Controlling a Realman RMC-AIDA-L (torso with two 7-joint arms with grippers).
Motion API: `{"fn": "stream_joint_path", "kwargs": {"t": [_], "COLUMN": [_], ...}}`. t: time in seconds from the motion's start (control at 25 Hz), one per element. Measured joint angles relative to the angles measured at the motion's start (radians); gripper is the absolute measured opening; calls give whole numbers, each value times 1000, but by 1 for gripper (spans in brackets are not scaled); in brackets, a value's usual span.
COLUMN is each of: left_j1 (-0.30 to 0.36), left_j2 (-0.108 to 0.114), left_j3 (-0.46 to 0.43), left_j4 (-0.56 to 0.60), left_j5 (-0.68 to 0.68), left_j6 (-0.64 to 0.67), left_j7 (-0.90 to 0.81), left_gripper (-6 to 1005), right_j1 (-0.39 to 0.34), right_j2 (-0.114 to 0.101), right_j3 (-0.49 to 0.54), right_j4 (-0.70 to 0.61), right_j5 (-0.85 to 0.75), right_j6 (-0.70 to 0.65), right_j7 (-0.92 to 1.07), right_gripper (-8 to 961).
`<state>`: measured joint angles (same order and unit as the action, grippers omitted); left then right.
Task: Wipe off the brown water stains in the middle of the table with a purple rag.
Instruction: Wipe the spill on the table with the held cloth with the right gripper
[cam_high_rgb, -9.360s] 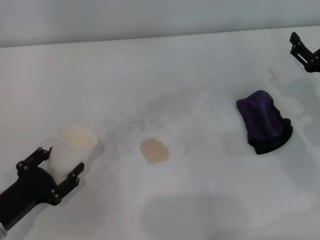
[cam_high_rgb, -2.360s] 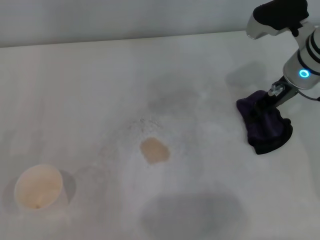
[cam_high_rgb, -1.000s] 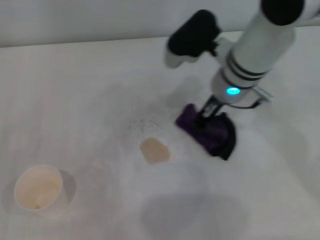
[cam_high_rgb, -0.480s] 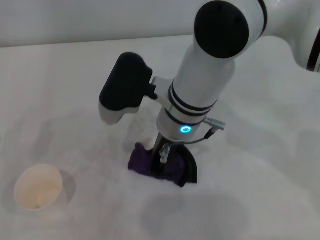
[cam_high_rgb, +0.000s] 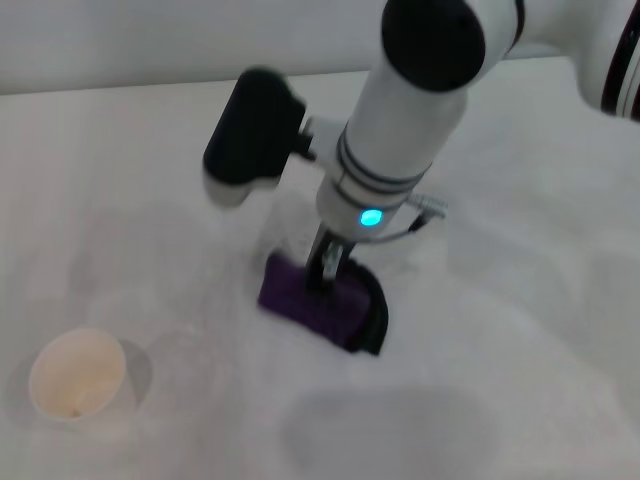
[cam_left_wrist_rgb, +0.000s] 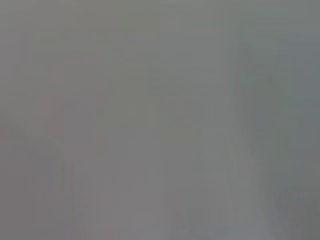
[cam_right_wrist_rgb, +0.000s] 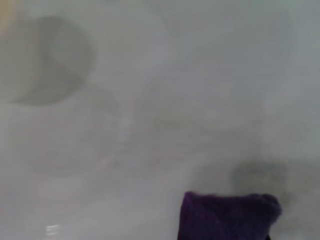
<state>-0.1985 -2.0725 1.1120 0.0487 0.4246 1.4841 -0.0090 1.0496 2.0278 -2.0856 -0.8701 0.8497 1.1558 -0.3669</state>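
Observation:
My right gripper (cam_high_rgb: 325, 268) is shut on the purple rag (cam_high_rgb: 308, 300) and presses it down on the white table (cam_high_rgb: 520, 330) at its middle. The rag is dark purple with a black edge on its right side. It also shows in the right wrist view (cam_right_wrist_rgb: 225, 216), with bare table around it. The brown water stain does not show; the spot where it lay is under the rag and the arm. My left gripper is out of the head view, and the left wrist view shows only flat grey.
A white paper cup (cam_high_rgb: 76, 377) stands upright at the near left of the table. My right arm (cam_high_rgb: 410, 120) reaches in from the upper right and hides part of the far table.
My right gripper has carried the rag from the right side to the table's middle and over the stain. In the last half second the rag slid slightly toward the far side.

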Motion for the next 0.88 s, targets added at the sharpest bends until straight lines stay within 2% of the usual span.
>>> {"fn": "stream_joint_path", "kwargs": {"t": [0.28,0.48,0.72,0.88], "left_j1": [15,16,16,16], "left_j2": [-1,0,1,2], "left_j3": [0,-2,-2,-5], "left_j4": [1,1,6,9], "left_j5": [0,-3,-6,-7], "left_j6": [1,1,1,1], "left_j7": [1,2,3,3], "left_gripper": [876,876,876,877], "right_j1": [64,73,76,78], "right_j2": [0,0,0,0], "right_j3": [30,31,-18,-8], "right_j4": [166,172,98,100], "right_j5": [-45,-40,122,260], "right_j6": [-73,-65,32,106], "right_j7": [18,42,-7,-97], "right_gripper": [71,71,71,71]}}
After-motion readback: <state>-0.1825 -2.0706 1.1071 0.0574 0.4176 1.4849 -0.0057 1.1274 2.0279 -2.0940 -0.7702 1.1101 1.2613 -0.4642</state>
